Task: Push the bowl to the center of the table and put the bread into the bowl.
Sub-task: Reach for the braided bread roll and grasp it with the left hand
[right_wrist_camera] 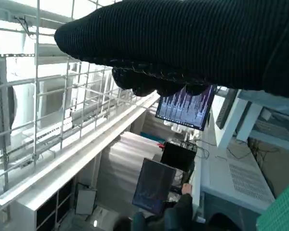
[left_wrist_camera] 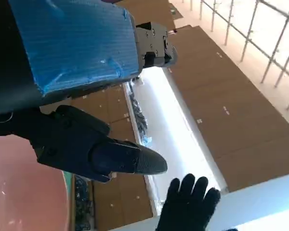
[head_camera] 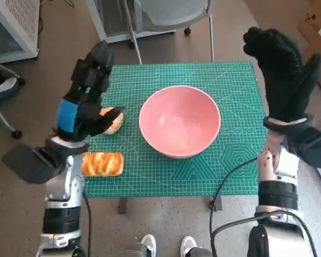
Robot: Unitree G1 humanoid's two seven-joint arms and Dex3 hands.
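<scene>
A pink bowl point(head_camera: 180, 121) stands near the middle of the green mat table point(head_camera: 230, 85); its rim also shows in the left wrist view point(left_wrist_camera: 19, 192). A round bread roll point(head_camera: 114, 123) lies left of the bowl, partly hidden under my left hand point(head_camera: 85, 93). That hand is raised above the table's left side with its fingers point(left_wrist_camera: 111, 156) stretched out and nothing in them. A braided bread loaf point(head_camera: 102, 164) lies at the front left corner. My right hand point(head_camera: 283, 69) is lifted over the table's right edge, fingers spread, empty; the left wrist view catches it too point(left_wrist_camera: 190, 207).
A chair base point(head_camera: 166, 21) stands behind the table, a white cabinet point(head_camera: 10, 27) at the far left, a cardboard box point(head_camera: 316, 27) at the far right. A person's feet point(head_camera: 166, 246) are at the front edge. A person point(right_wrist_camera: 176, 214) sits by monitors.
</scene>
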